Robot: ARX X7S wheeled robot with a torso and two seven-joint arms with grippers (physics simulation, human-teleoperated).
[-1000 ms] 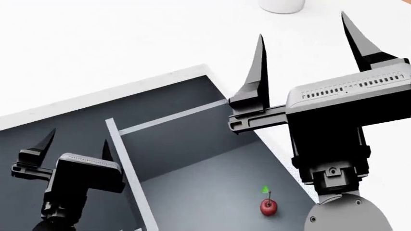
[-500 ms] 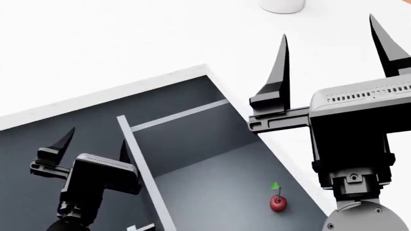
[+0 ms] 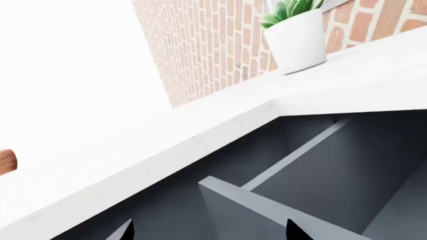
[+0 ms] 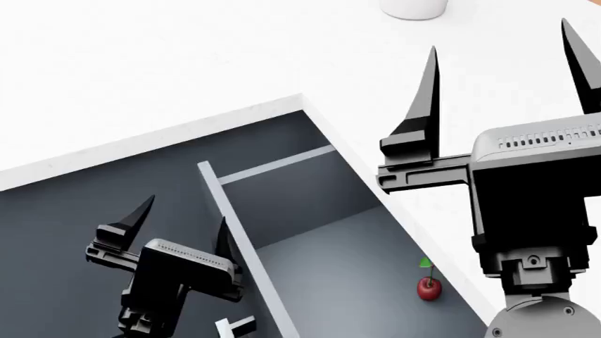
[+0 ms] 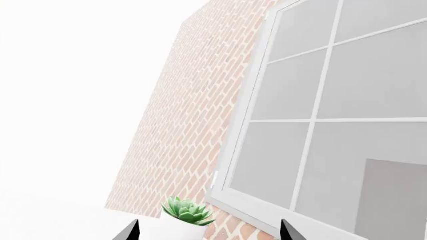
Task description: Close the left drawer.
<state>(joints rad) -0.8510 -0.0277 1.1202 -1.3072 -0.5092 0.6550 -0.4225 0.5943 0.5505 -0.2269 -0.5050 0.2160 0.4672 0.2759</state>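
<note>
The left drawer (image 4: pixel 350 262) stands pulled out from under the white counter (image 4: pixel 169 70). It has dark slate walls, a paler floor and a thin light rim (image 4: pixel 233 232). A red cherry (image 4: pixel 429 288) lies on its floor. My left gripper (image 4: pixel 181 215) is open, just outside the drawer's side wall, its nearer fingertip almost at the rim. In the left wrist view the left gripper (image 3: pixel 210 231) faces the left drawer's corner (image 3: pixel 230 192) with nothing between the tips. My right gripper (image 4: pixel 500 36) hangs open over the counter, and in its wrist view the right gripper (image 5: pixel 210 231) holds nothing.
A white pot (image 4: pixel 413 7) with a green succulent (image 5: pixel 189 211) stands on the counter by a brick wall (image 3: pixel 213 45) and a window (image 5: pixel 333 115). A small light-grey piece (image 4: pixel 235 327) shows beside the drawer's wall. A brown object (image 3: pixel 5 161) sits at the frame edge.
The left gripper has closed in on the drawer's side wall. The right gripper has drifted right over the counter. The drawer and cherry sit further right in the head view.
</note>
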